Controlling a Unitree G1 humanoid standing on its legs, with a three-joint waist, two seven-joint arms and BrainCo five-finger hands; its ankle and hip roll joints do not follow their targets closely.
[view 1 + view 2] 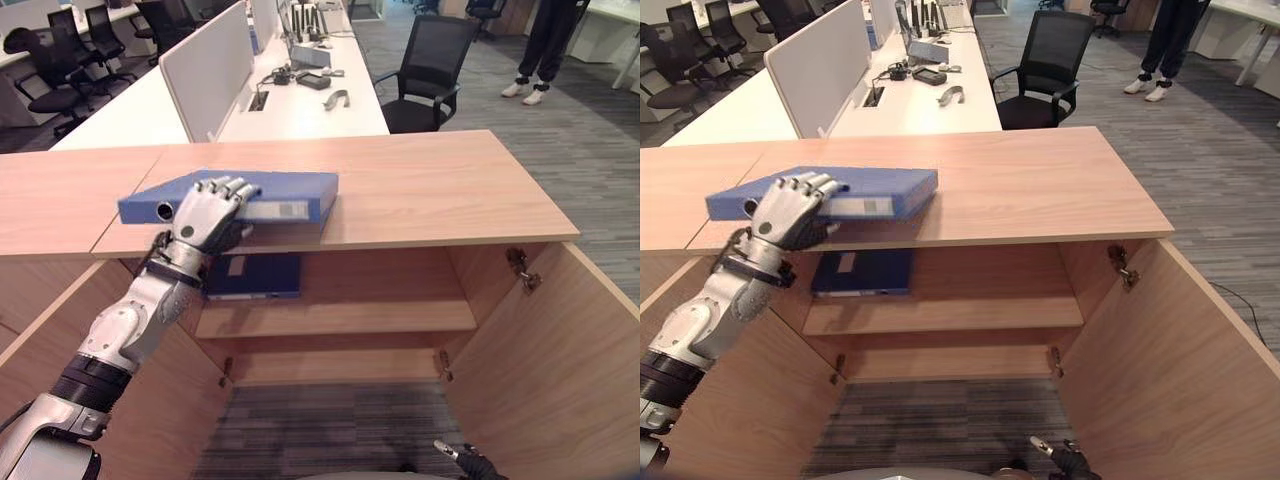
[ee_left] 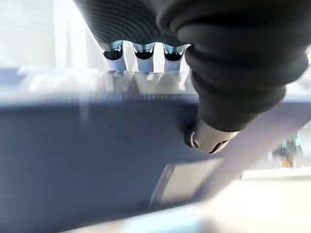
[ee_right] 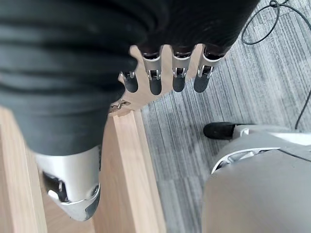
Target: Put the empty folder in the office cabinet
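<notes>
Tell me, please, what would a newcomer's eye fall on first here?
The blue folder held just above the cabinet top, with the left robot hand curled over its near edge. Below, both doors stand open and a darker folder lies on the upper shelf.

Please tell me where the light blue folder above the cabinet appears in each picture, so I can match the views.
Left eye view: blue folder at centre-left, above the cabinet top.
Right eye view: upper left, above the cabinet top.
Left wrist view: a blue band across the middle, fingers over it.
Right wrist view: not in it.
Shared landmark: the left hand gripping it.
</notes>
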